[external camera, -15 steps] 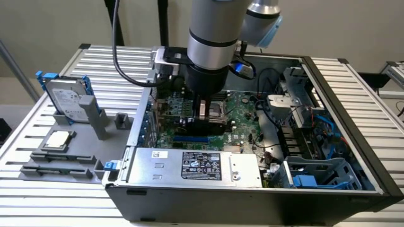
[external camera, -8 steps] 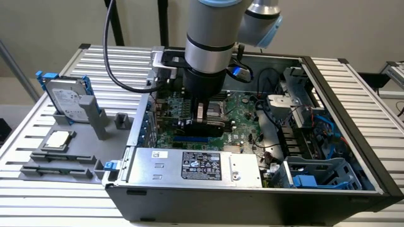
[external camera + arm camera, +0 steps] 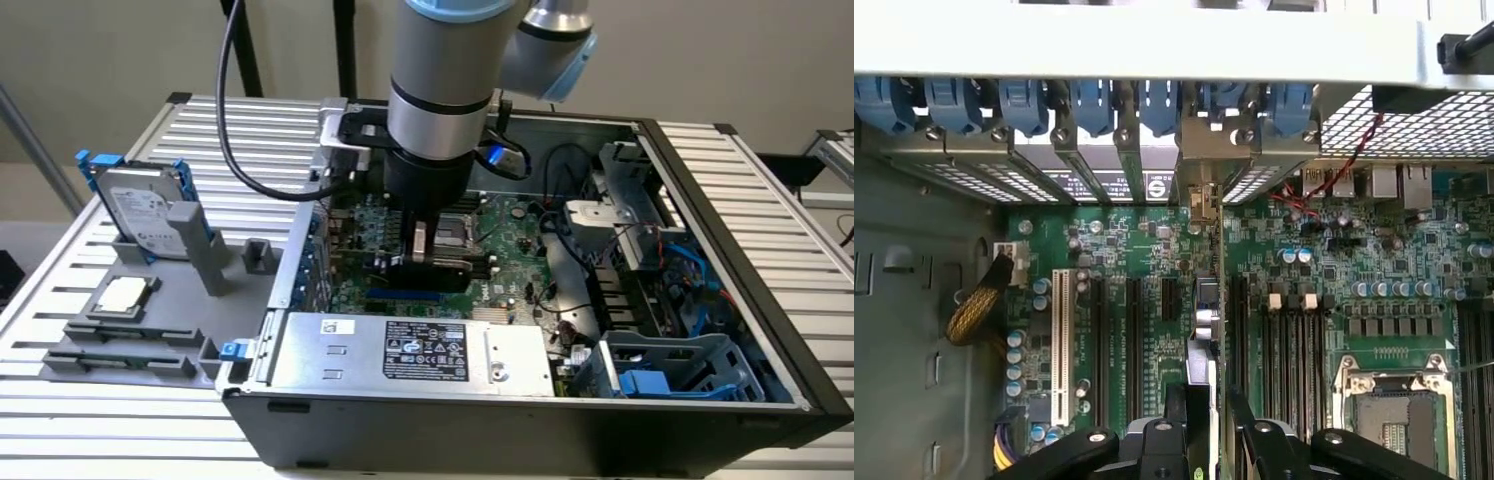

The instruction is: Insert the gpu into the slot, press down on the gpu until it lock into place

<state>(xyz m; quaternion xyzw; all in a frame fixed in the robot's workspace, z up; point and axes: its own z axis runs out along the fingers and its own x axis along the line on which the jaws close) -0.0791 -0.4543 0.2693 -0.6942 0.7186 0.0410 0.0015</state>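
Observation:
In the wrist view the gpu point(image 3: 1204, 320) stands on edge as a thin vertical strip over the green motherboard point(image 3: 1154, 260). It sits between the black expansion slots point(image 3: 1134, 340), and its metal bracket point(image 3: 1199, 170) reaches the case's rear openings. My gripper point(image 3: 1204, 405) is shut on the card's top edge, with a black finger point(image 3: 1174, 400) on either side. In the exterior view my gripper point(image 3: 430, 255) is low inside the open computer case point(image 3: 534, 410) and holds the dark gpu point(image 3: 434, 272) just over the board. The slot under the card is hidden.
A silver hard drive in a blue bracket point(image 3: 140, 210) and a small chip point(image 3: 123, 295) rest on grey fixtures at the exterior view's left. A power supply point(image 3: 414, 350) lies along the case's near side and a blue drive cage point(image 3: 674, 370) to its right. The CPU socket point(image 3: 1389, 400) is beside the card.

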